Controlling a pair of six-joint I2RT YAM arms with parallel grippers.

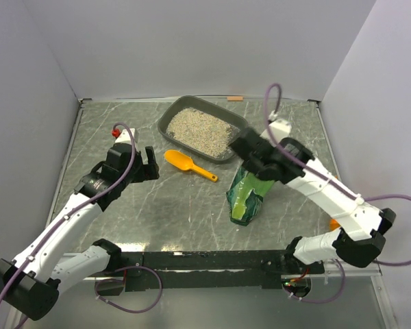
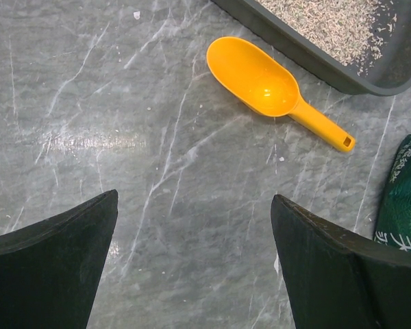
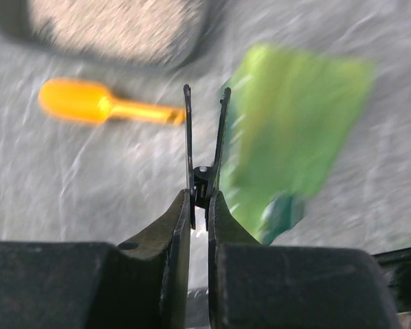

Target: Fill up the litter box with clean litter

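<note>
The dark-grey litter box (image 1: 166,118) sits at the back middle of the table, with a bed of beige clean litter (image 1: 202,130) in it. A green glossy bag (image 1: 246,195) lies in front of its right corner. My right gripper (image 1: 244,148) hovers over the bag's upper end. In the blurred right wrist view it (image 3: 200,195) is shut on a small pair of black scissors (image 3: 202,179) with two thin blades, and the bag (image 3: 294,130) is just to their right. My left gripper (image 2: 194,199) hangs wide open over bare table, holding nothing.
An orange plastic scoop (image 1: 190,164) lies on the table between the two grippers, just in front of the litter box. In the left wrist view the scoop (image 2: 260,79) is ahead of the fingers. White walls close in the table on three sides.
</note>
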